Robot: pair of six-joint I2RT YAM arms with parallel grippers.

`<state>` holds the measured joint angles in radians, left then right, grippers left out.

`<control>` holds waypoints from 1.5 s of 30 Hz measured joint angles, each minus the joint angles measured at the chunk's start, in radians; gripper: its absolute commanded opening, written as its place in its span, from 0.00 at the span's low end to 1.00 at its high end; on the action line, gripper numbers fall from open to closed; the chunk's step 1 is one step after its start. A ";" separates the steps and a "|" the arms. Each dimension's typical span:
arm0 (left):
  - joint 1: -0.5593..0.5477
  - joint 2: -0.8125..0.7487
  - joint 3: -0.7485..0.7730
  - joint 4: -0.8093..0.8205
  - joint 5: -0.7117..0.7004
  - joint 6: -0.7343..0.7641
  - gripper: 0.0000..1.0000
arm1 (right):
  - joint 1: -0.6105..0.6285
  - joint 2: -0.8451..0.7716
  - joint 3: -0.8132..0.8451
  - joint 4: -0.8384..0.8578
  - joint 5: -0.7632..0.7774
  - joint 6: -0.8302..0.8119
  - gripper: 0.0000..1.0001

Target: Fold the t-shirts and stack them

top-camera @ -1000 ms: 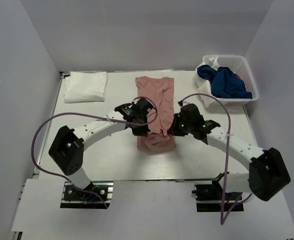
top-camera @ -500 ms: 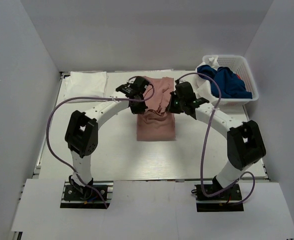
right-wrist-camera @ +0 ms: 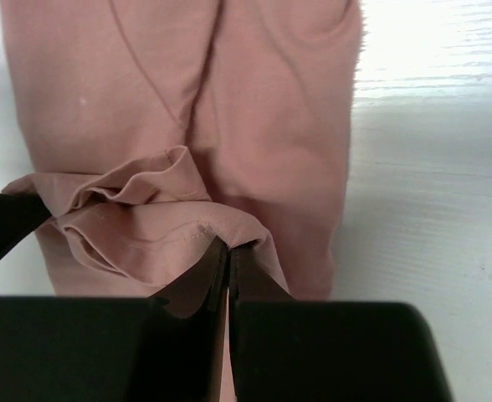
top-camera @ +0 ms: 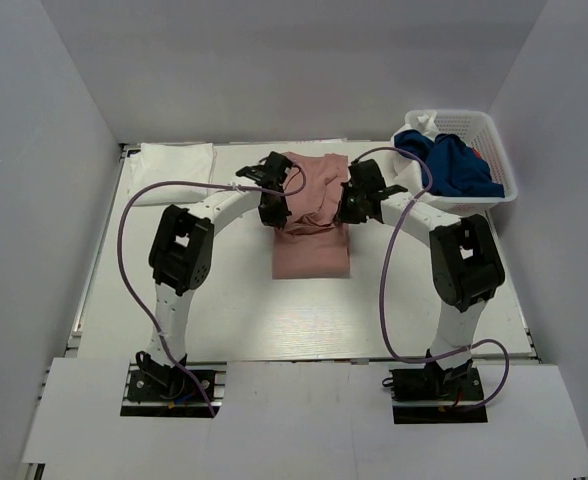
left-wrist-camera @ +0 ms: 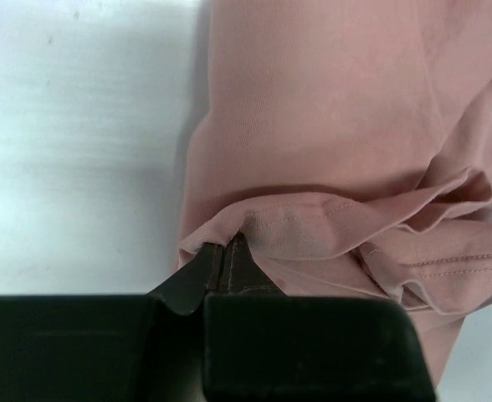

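Observation:
The dusty pink t-shirt (top-camera: 312,250) lies in the middle of the table, its near hem lifted and carried over the rest of it. My left gripper (top-camera: 275,212) is shut on the hem's left corner (left-wrist-camera: 229,234). My right gripper (top-camera: 346,212) is shut on the hem's right corner (right-wrist-camera: 233,236). The lifted hem sags in folds between them (right-wrist-camera: 137,209). A folded white t-shirt (top-camera: 174,170) lies at the far left. A navy blue t-shirt (top-camera: 454,165) hangs in the basket. No tee with red print is clearly visible.
A white plastic mesh basket (top-camera: 494,135) stands at the far right corner with white cloth beside the navy one. White walls enclose the table on three sides. Purple cables loop from both arms over the table.
Both grippers have carried the pink shirt's near hem away from the arm bases toward the far edge, folding the shirt over itself. The arms are stretched further out.

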<state>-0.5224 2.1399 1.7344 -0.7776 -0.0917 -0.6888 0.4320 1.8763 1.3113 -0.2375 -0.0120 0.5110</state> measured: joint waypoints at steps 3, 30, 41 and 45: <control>0.015 0.030 0.034 0.008 0.022 0.008 0.00 | -0.011 0.023 0.016 -0.004 0.011 0.013 0.00; 0.047 0.025 0.051 0.095 0.121 0.060 0.06 | -0.042 -0.001 0.016 0.001 0.020 0.039 0.03; 0.109 0.135 0.266 0.056 0.053 0.072 1.00 | -0.077 0.140 0.224 -0.047 0.033 0.017 0.90; 0.115 0.054 0.183 0.095 0.042 0.093 1.00 | -0.076 0.021 0.113 -0.021 0.028 0.004 0.90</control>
<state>-0.4076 2.1941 1.9179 -0.6827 -0.0494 -0.5961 0.3557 1.8969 1.4239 -0.2588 0.0158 0.5152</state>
